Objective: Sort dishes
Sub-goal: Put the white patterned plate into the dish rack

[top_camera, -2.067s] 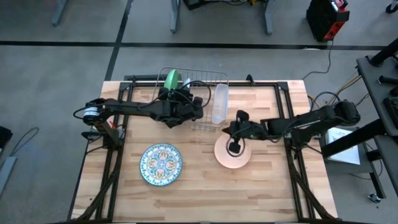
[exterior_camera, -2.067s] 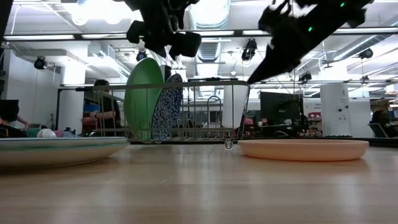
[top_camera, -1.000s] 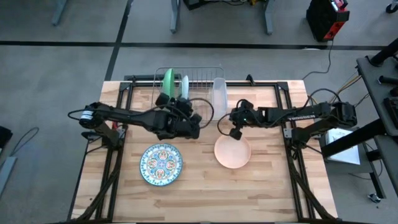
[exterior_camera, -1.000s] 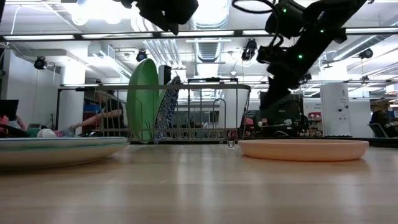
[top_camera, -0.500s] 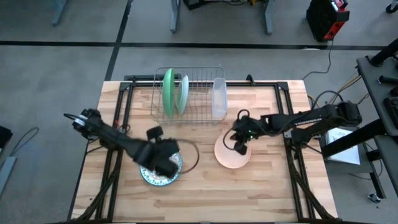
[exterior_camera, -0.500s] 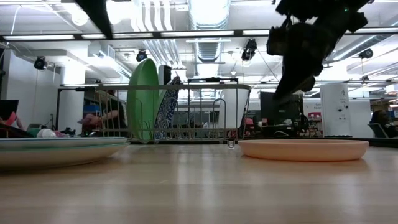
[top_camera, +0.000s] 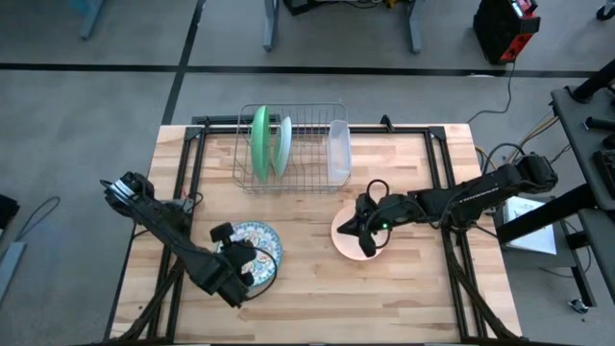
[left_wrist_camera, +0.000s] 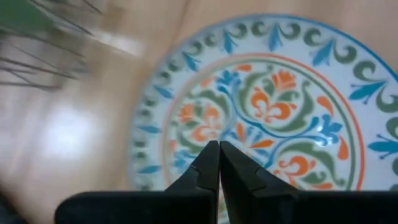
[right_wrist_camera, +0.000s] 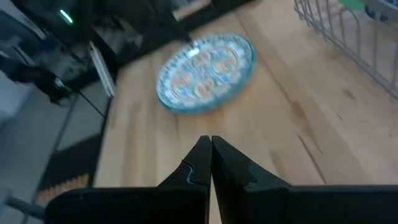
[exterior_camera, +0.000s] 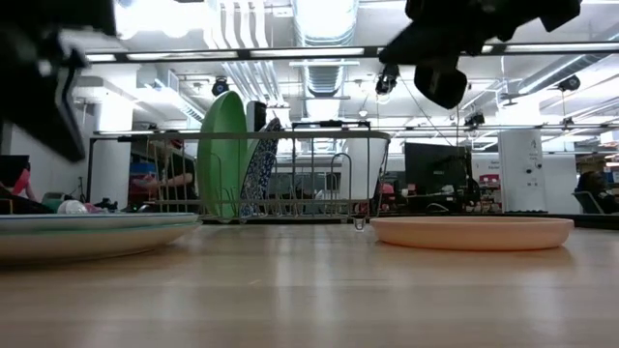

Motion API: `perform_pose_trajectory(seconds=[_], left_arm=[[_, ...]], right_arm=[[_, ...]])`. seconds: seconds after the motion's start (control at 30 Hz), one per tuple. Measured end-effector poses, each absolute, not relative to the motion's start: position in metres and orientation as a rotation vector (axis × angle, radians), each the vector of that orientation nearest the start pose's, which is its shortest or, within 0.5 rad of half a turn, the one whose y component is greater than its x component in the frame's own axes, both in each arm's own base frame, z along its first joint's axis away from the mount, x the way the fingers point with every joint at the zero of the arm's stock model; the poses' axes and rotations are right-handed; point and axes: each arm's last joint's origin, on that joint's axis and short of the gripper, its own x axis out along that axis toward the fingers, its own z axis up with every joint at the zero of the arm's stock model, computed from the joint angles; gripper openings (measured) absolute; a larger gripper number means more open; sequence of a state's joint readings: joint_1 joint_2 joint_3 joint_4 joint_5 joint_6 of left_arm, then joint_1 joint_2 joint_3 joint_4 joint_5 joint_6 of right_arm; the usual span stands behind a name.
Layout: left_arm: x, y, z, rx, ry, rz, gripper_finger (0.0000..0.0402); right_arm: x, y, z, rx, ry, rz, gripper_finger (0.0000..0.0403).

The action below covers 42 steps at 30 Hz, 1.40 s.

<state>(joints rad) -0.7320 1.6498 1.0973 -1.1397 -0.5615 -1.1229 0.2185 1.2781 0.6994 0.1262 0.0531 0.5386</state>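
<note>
A white floral-patterned plate (top_camera: 258,252) lies flat on the table at the near left, with my left gripper (top_camera: 248,273) shut above it, clear of it in the low view (exterior_camera: 44,87). The peach-pink bowl (top_camera: 357,246) rests on its base right of centre. Over it my right gripper (top_camera: 359,231) hovers shut, well above it in the low view (exterior_camera: 440,72). A green plate (top_camera: 259,144) and one smaller plate (top_camera: 283,144) stand on edge in the silver wire rack (top_camera: 307,144) at the far side.
A clear plastic tray (top_camera: 338,152) stands on edge in the rack's right end. Bare wooden tabletop (top_camera: 307,298) stretches along the near edge and between the floral plate and the bowl. People and desks show in the room beyond the table.
My left gripper has swung from beside the rack toward the table's near edge and now hangs over the floral plate. My right gripper has stayed above the bowl. The dishes have stayed where they were.
</note>
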Motion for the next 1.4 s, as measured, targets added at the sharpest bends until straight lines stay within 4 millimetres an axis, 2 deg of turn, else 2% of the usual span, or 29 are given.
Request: perform_pose_trajectory(seconds=[0.13,0.33,0.47,0.73,0.9,1.13,1.4], left_arm=[[0.201,-0.17,0.168,0.005,1.113,0.559,0.0],[0.188,-0.166,0.139,-0.07,1.077,0.561,0.0],[0.184,-0.163,0.13,-0.094,1.044,0.557,0.0],[0.186,-0.161,0.123,-0.085,0.94,0.56,0.0],[0.19,-0.164,0.117,-0.105,0.884,0.55,0.0],[0.199,-0.171,0.104,-0.124,0.773,0.553,0.0],[0.205,-0.175,0.083,-0.077,0.672,0.59,0.0]], right_arm=[[0.264,0.056,0.233,0.507,0.436,-0.002,0.0],[0.28,0.059,0.21,0.536,0.466,-0.067,0.0],[0.294,0.063,0.19,0.552,0.509,-0.085,0.0],[0.341,0.073,0.18,0.569,0.539,-0.11,0.0],[0.37,0.076,0.172,0.544,0.616,-0.184,0.0003],[0.403,0.073,0.16,0.502,0.72,-0.257,0.0053],[0.414,0.063,0.147,0.524,0.777,-0.247,0.0129]])
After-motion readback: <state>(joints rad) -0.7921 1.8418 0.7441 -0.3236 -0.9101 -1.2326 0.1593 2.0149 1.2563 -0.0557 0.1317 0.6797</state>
